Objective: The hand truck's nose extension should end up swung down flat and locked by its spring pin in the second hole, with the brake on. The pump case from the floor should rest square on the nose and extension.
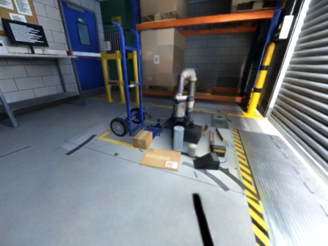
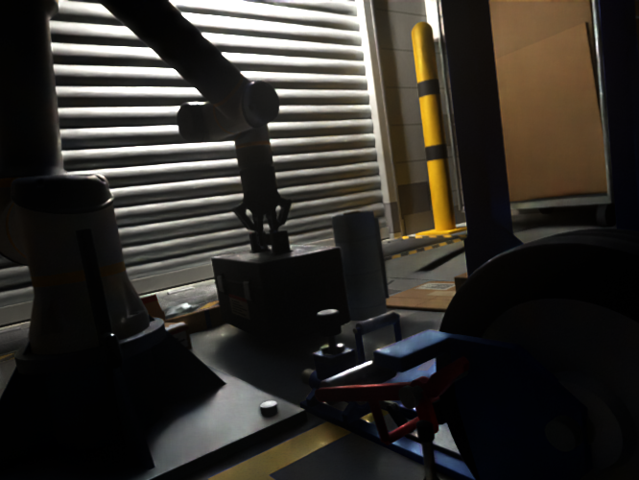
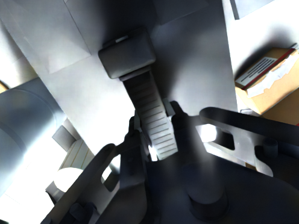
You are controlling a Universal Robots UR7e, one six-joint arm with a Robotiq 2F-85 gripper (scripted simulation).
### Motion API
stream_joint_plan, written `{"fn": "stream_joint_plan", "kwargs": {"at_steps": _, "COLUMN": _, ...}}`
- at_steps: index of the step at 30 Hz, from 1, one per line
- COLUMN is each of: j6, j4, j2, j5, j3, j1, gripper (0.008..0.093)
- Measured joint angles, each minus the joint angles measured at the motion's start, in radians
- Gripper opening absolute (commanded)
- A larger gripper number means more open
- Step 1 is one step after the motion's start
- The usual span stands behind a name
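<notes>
The hand truck's nose and extension [image 2: 392, 351] show only in part, as dark blue plates low beside the big wheel [image 2: 542, 356], with a red brake lever [image 2: 408, 395] in front. The black pump case [image 2: 281, 289] hangs a little off the floor just right of the robot's base, beside a grey cylinder [image 2: 361, 263]. I hold the case by its ribbed top handle [image 3: 155, 126], my gripper [image 2: 267, 242] closed on it from straight above. The blue hand truck [image 1: 128, 82] stands upright left of the arm.
Behind stand pallet racks with cartons [image 1: 163, 57] and a yellow bollard [image 1: 261, 75]; a roller door [image 1: 307, 86] closes the right side. On the floor lie a small carton [image 1: 142, 139], a flat cardboard sheet [image 1: 161, 159], a black wedge [image 1: 207, 161] and a pale can [image 1: 192, 149].
</notes>
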Motion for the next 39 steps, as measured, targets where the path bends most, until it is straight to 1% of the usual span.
{"fn": "stream_joint_plan", "kwargs": {"at_steps": 22, "j6": 0.0, "j4": 0.109, "j2": -0.062, "j5": 0.0, "j3": -0.047, "j1": 0.0, "gripper": 0.008}}
{"fn": "stream_joint_plan", "kwargs": {"at_steps": 39, "j6": 0.0, "j4": 0.172, "j2": -0.094, "j5": 0.0, "j3": -0.079, "j1": 0.0, "gripper": 0.008}}
